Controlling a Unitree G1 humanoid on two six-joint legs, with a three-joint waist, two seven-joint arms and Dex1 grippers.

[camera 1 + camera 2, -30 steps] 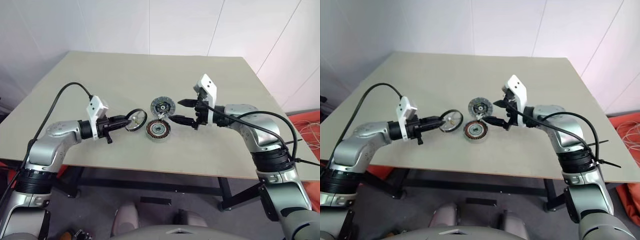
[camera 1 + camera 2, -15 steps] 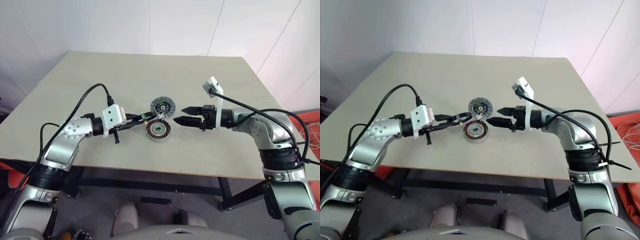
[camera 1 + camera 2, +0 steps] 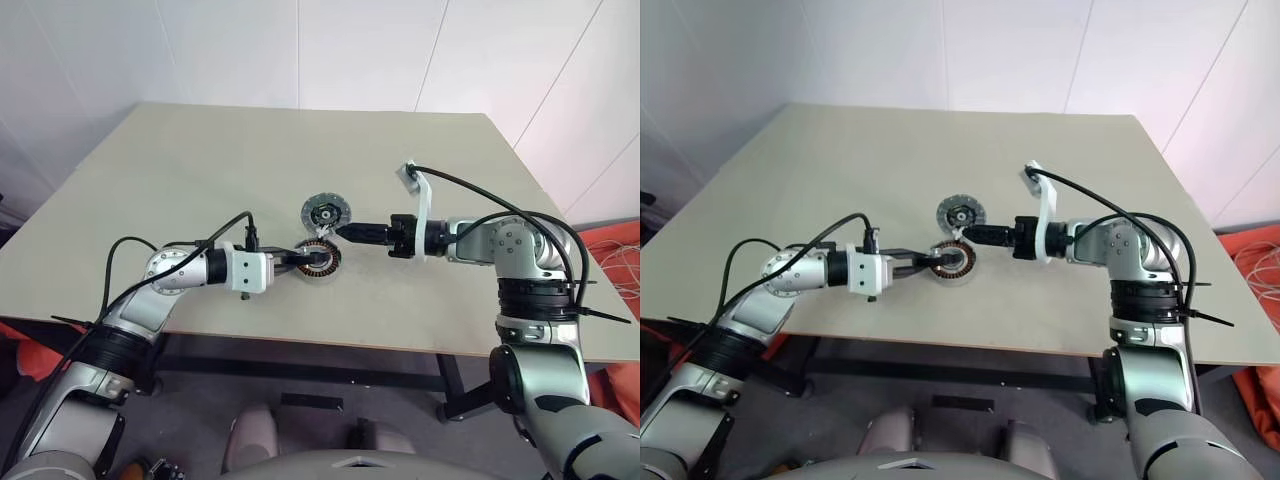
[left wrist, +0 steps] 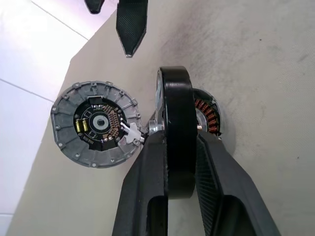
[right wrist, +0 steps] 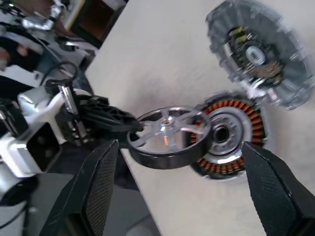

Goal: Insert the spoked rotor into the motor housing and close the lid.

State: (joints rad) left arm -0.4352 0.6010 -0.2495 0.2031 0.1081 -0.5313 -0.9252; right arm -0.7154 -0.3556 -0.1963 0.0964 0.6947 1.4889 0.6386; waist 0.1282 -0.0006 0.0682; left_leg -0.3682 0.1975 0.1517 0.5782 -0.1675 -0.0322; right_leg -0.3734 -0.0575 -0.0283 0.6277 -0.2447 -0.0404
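Note:
My left gripper (image 3: 299, 261) is shut on the spoked rotor (image 4: 176, 123), a silver spoked disc with a dark rim, pinched at that rim. The rotor (image 5: 169, 133) hangs just above the near-left edge of the motor housing (image 3: 322, 258), whose copper windings (image 5: 231, 140) show beside it. It partly overlaps the housing and I cannot tell if they touch. The lid (image 3: 326, 212), a grey ribbed disc, lies flat just behind the housing. My right gripper (image 3: 346, 232) is open and empty, a little to the right of the lid and housing and pointing at them.
Everything sits mid-way along the front part of a beige table (image 3: 200, 160), with bare surface all around. The front edge (image 3: 330, 345) runs close below both arms. A white wall stands behind. Orange material (image 3: 615, 255) lies on the floor at right.
My left gripper carried the rotor rightward to the housing and rolled, so the rotor now shows its spoked face to my right gripper. My right gripper rolled in place and stayed open.

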